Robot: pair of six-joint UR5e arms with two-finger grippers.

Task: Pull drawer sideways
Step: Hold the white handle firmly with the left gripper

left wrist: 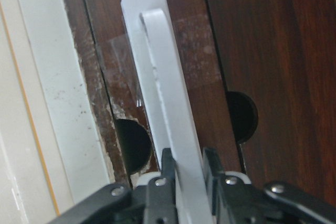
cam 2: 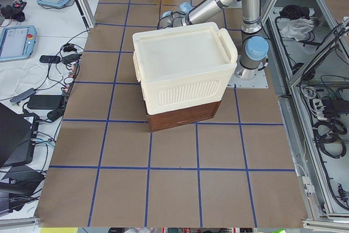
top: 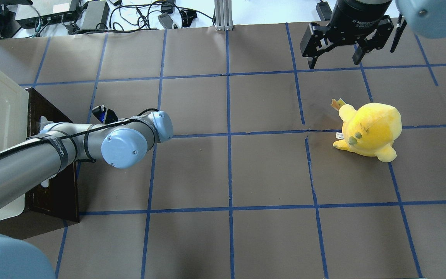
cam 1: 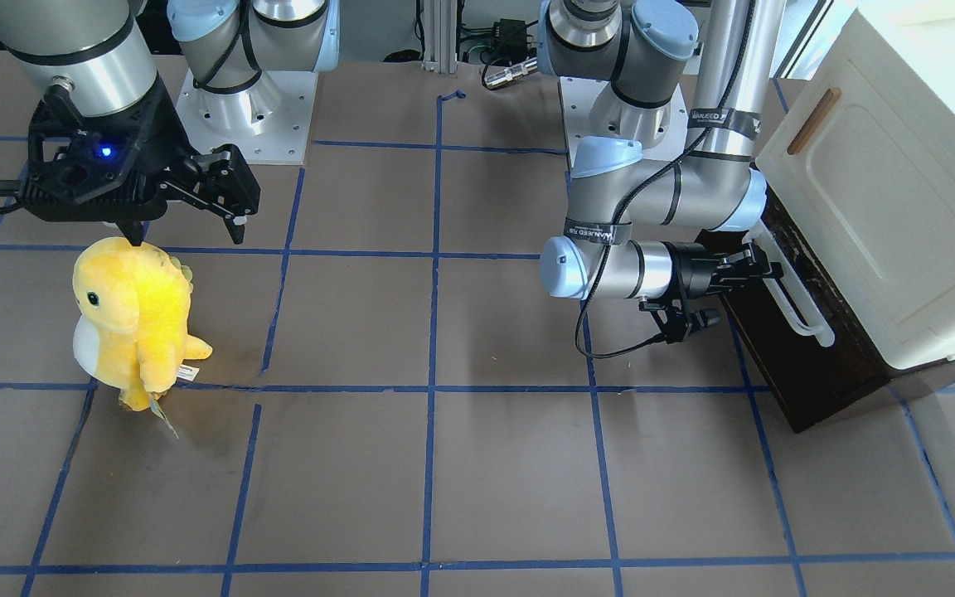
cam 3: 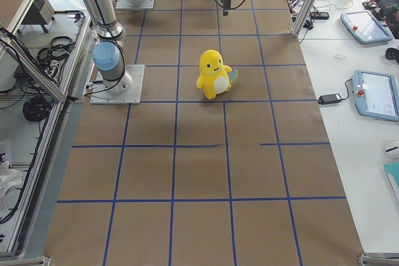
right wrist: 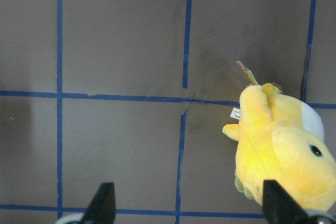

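Dark brown wood, scuffed and chipped near one edge, makes the fronts of two stacked drawers (cam 1: 826, 381), which sit at the bottom of a cream cabinet (cam 1: 884, 215) at the table's (cam 1: 444, 464) 9 o'clock edge in the overhead view. One long white bar handle (cam 1: 801, 303) with rounded ends runs along one front. The left wrist view shows two dark round holes in the wood behind it and a patch of clear tape beside its tip. Readable writing is scarce. Black straps (cam 1: 598, 234) on the left arm carry white letters that look like "WANUEED", seen on two straps in the front view. The right gripper's (top: 333, 64) body shows no readable writing in the overhead view. A small white tag on the one yellow plush (top: 368, 130) has print too small to read. The left gripper (cam 1: 763, 269) lies level with its fingers clamped on the handle, one on either side of the bar, as the left wrist view makes plain. The right gripper hangs above the table at 1 o'clock in the overhead view, its fingers spread wide and holding nothing. The plush stands just below it at 3 o'clock. Two arms and two grippers are in sight.
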